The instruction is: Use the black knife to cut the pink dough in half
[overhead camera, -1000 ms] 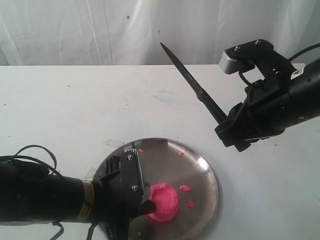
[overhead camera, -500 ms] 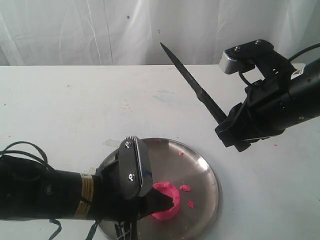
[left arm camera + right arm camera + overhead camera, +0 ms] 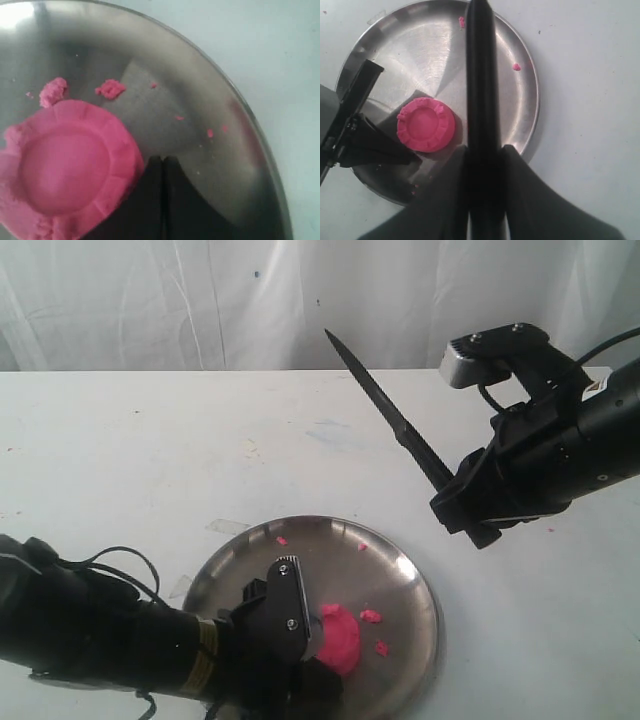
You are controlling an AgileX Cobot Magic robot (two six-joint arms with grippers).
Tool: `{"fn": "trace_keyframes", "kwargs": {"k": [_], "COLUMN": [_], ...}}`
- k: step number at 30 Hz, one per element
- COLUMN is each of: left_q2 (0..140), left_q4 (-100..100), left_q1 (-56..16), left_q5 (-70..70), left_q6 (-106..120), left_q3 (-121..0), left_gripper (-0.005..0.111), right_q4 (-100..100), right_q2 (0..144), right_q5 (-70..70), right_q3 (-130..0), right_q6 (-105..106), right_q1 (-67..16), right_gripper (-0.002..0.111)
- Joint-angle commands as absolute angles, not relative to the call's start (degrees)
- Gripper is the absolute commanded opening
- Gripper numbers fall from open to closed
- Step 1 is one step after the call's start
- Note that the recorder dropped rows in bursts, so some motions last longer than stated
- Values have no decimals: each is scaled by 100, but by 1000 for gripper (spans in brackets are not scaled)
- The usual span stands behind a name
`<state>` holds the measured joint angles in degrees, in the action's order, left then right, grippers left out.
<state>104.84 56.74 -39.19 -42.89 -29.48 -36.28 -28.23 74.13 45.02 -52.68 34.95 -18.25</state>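
The pink dough (image 3: 339, 641) (image 3: 65, 165) (image 3: 426, 125) lies as one round notched puck on the steel plate (image 3: 415, 580) (image 3: 520, 100). My left gripper (image 3: 312, 672) (image 3: 163, 160) is shut with nothing between its fingers. Its tips rest low over the plate, right beside the dough's rim; whether they touch it I cannot tell. My right gripper (image 3: 455, 498) (image 3: 485, 150) hangs above the table to the plate's right, shut on the handle of the black knife (image 3: 385, 410) (image 3: 481, 75). The blade points up and away to the left, well clear of the dough.
Small pink crumbs (image 3: 371, 617) (image 3: 110, 89) are scattered on the plate near the dough. The plate sits near the front edge of a white table (image 3: 150, 460). A white curtain (image 3: 200, 300) hangs behind.
My left gripper has dropped lower and moved toward the near side of the dough, its fingers now down on the plate. The right arm and knife have barely shifted.
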Motion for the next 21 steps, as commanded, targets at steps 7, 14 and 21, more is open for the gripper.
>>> {"fn": "trace_keyframes", "kwargs": {"k": [7,14,21], "left_q2": [10790,10233,8985], "left_q4": [4891,4946,4971], "left_q1": [-3871,-3834,-3834], "left_q5": [-2380,-2606,-2712], "left_q6": [-2420,-2420,-2420], "left_q3": [-4411,-4436,-4436], "left_gripper": [0,0,0], "right_q4": [-2814,-2632,-2617], "right_q2": [7500,8127,8286], "right_q5": [4348,4360,4476], "right_q3": [-5248,-5258,-5305], "right_q6": [3466,3312,3312], "right_q1": [-1823,-1823,-1852], "right_gripper": [0,0,0]}}
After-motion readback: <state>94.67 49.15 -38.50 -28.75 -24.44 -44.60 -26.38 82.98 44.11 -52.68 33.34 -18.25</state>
